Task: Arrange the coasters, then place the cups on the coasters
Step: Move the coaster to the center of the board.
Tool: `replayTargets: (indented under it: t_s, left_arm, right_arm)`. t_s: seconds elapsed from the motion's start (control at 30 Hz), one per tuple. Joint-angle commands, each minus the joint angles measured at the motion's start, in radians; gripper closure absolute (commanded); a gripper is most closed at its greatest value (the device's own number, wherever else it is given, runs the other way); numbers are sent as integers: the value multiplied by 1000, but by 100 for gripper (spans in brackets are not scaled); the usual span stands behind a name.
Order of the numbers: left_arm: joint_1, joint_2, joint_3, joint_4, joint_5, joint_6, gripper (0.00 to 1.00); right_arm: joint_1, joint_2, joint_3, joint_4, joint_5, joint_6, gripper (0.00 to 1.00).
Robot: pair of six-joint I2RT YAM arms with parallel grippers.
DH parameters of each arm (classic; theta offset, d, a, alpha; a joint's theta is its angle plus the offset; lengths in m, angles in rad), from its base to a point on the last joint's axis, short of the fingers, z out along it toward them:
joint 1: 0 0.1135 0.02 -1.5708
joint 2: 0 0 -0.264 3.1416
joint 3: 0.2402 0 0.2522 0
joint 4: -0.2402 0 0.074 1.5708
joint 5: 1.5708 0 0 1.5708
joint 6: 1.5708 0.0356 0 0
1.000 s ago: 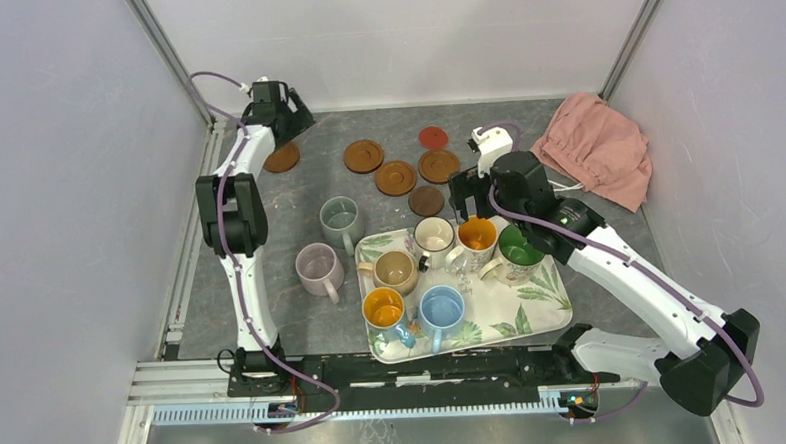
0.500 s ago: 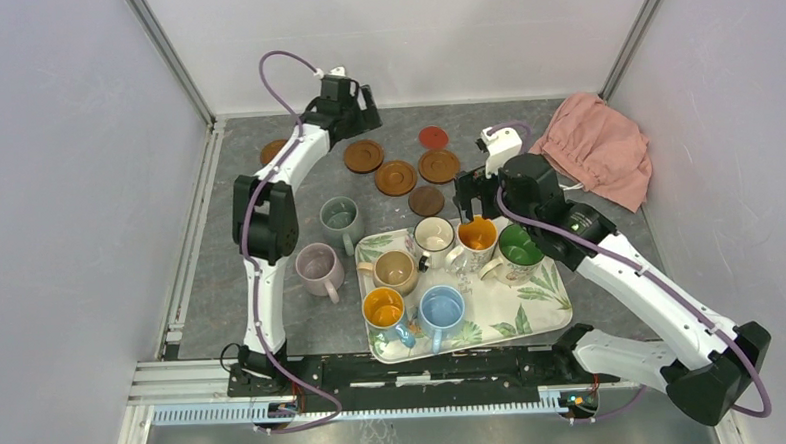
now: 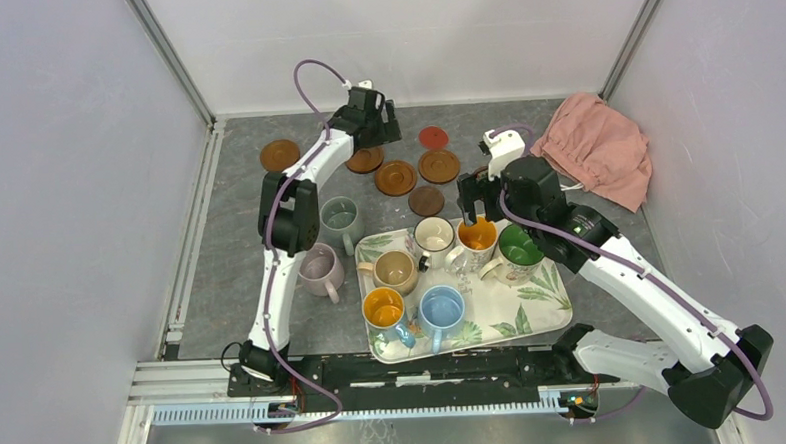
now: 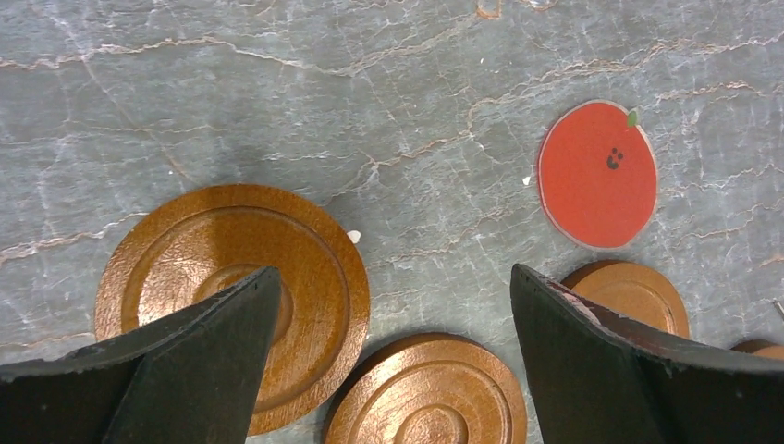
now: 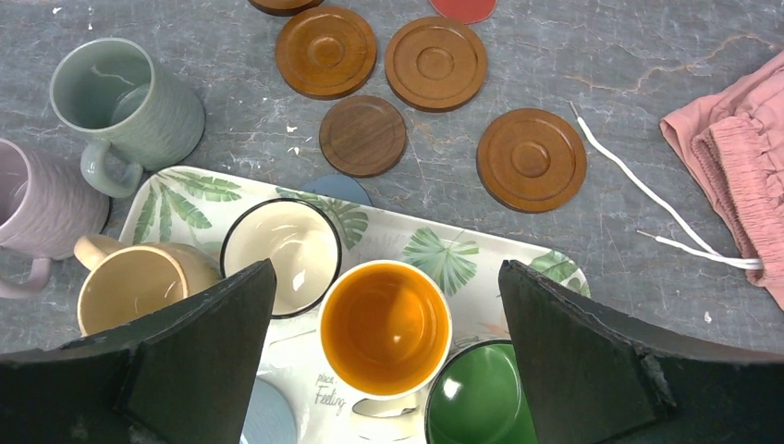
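Seven coasters lie at the back: one brown (image 3: pixel 279 154) alone at the left, then brown ones (image 3: pixel 395 177) (image 3: pixel 439 165), a red one (image 3: pixel 432 137) and a dark brown one (image 3: pixel 426 200). My left gripper (image 3: pixel 370 120) (image 4: pixel 393 273) hangs open above the brown coasters (image 4: pixel 233 296) (image 4: pixel 430 393), holding nothing. A grey-blue coaster (image 5: pixel 337 190) peeks from under the tray. My right gripper (image 3: pixel 472 209) (image 5: pixel 386 265) stands open over the orange-inside cup (image 5: pixel 386 326), beside the cream cup (image 5: pixel 282 242) and green-inside cup (image 5: pixel 481 398). The grey-green cup (image 3: pixel 341 219) and pink cup (image 3: pixel 318 267) stand on the table.
The leaf-print tray (image 3: pixel 513 312) also carries a tan cup (image 3: pixel 394 270), a blue cup with orange inside (image 3: pixel 384 308) and a light blue cup (image 3: pixel 442 306). A pink cloth (image 3: pixel 598 148) with a white cord (image 5: pixel 647 199) lies at the back right. Walls close in on three sides.
My left arm has swung right from the far-left coaster to above the coaster cluster, still open. The right gripper has barely shifted over the orange-inside cup.
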Motion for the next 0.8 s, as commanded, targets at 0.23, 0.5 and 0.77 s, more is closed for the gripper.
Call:
replayTargets:
  t_s: [0.23,0.5,0.77]
  left_arm:
    - [6,35,52,-57,-58,-11,0]
    - [42,50,21,-60,15,-16,0]
    - [62,75,12,-68,45,-9,0]
  right_arm:
    - [-4,-6,-7,11,19,-4,2]
    - [-4,-11,-25,19,12,3,2]
    - [-4,-14,-37,23,0,12,2]
